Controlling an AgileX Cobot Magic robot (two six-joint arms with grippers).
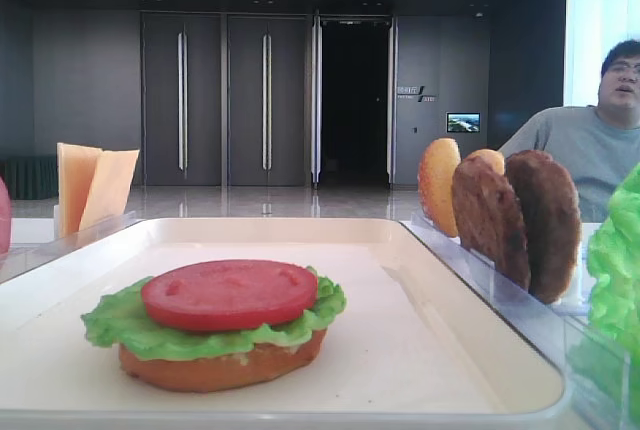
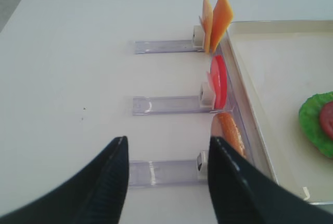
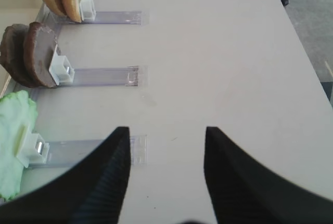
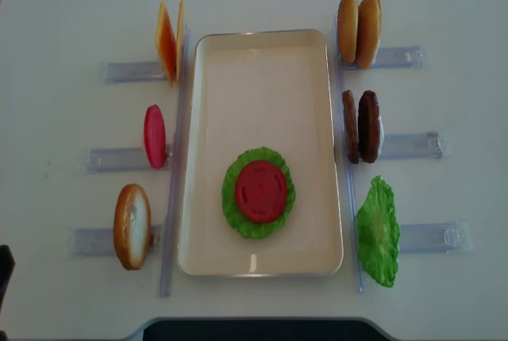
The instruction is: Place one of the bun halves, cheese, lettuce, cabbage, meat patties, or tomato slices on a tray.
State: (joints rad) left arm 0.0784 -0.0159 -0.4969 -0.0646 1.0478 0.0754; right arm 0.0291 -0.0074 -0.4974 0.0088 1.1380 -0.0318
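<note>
Left gripper (image 2: 164,179) and right gripper (image 3: 166,174): jaws apart, nothing held, parked over the table. Tray (image 4: 309,119) carries bun, lettuce (image 4: 238,214), tomato (image 4: 259,191) stacked. Patties (image 4: 359,126) upright in rack, edge-on for an easy pinch; likely next.

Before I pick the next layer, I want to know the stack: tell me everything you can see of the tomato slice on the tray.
The tomato slice is a flat, round, matte red disc with faint seed-pattern dents, plastic-looking. It lies flat and level on top of a ruffled green lettuce leaf, which rests on an orange-brown bun half. The stack sits on the cream tray, toward its near end. Nothing else touches it.
</note>
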